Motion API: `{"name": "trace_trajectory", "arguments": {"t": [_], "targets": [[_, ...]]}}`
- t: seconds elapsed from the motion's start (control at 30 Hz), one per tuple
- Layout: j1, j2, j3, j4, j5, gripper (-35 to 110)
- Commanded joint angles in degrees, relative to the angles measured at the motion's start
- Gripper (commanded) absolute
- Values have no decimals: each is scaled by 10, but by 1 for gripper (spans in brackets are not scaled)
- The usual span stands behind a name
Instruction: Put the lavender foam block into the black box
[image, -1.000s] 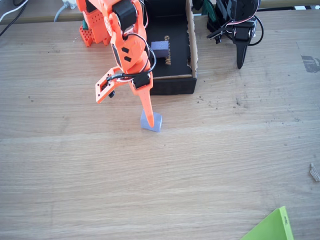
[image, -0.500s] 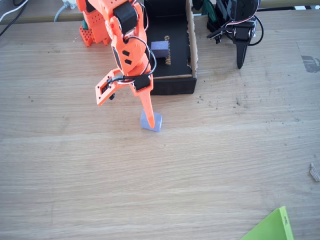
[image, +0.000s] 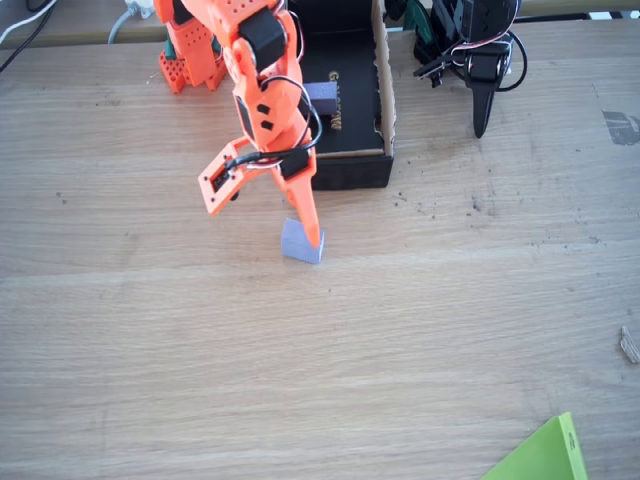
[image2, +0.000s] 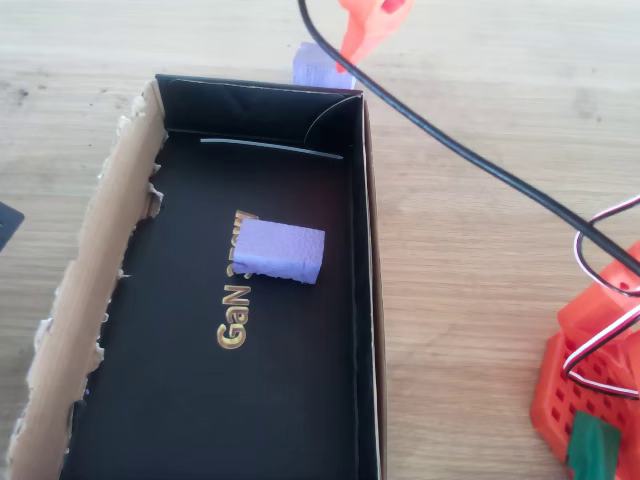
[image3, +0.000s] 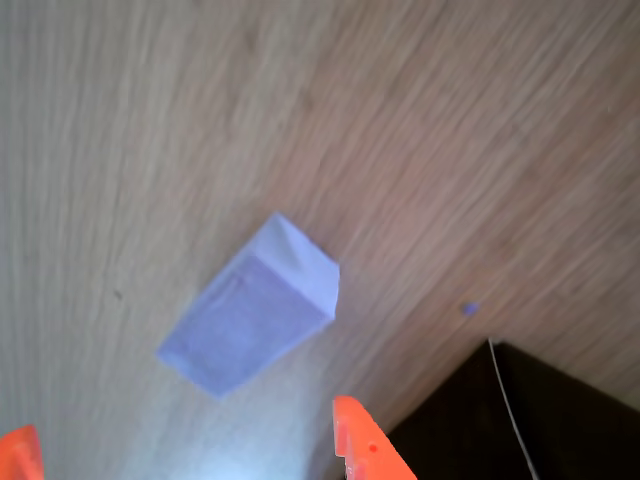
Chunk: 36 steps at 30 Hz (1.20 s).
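orange fingers (image3: 360, 450) apart, straddling lavender foam block (image3: 250, 305)

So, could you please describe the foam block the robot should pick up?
Find the black box at the table's far edge. On bare wood just outside its near wall, under the orange gripper, lies the lavender foam block. The similar lavender cube sits inside the box.

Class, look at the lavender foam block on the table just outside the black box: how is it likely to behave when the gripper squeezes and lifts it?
The lavender foam block looks like soft foam, so it will probably compress slightly between the fingers and weigh little. Its flat faces rest on the table, so it should slide rather than roll. The gripper looks open around it.
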Motion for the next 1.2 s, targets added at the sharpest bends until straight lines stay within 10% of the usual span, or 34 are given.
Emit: {"name": "trace_trajectory", "arguments": {"t": [0.0,1.17], "targets": [[11,12,4,3,0,38],[44,8,47,-48,-1,37]]}}
